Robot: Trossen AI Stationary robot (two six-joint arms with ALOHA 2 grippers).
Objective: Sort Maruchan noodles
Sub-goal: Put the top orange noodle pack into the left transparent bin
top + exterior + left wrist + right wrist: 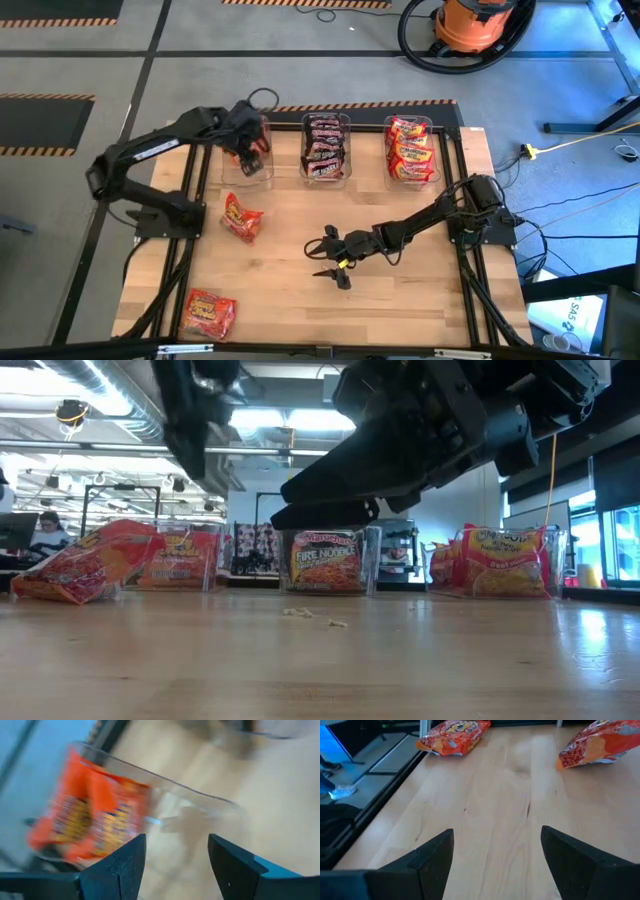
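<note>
Two loose orange-red noodle packets lie flat on the table, one (242, 217) left of centre and one (208, 313) near the near-left corner; the right wrist view shows both (452, 735) (600, 745). My left gripper (250, 145) (175, 840) hovers open over the left clear bin (247, 160), where an orange-red packet (90, 815) lies. The middle bin (326, 147) holds dark packets, and the right bin (411, 150) holds red-and-yellow ones. My right gripper (330, 258) (497, 832) is open above bare wood at the table's middle.
The three clear bins stand in a row along the far edge (330, 560). A few crumbs (310, 615) lie on the wood. Bare table lies between the right gripper and the loose packets. An orange vacuum (480, 25) and cables sit on the floor beyond the table.
</note>
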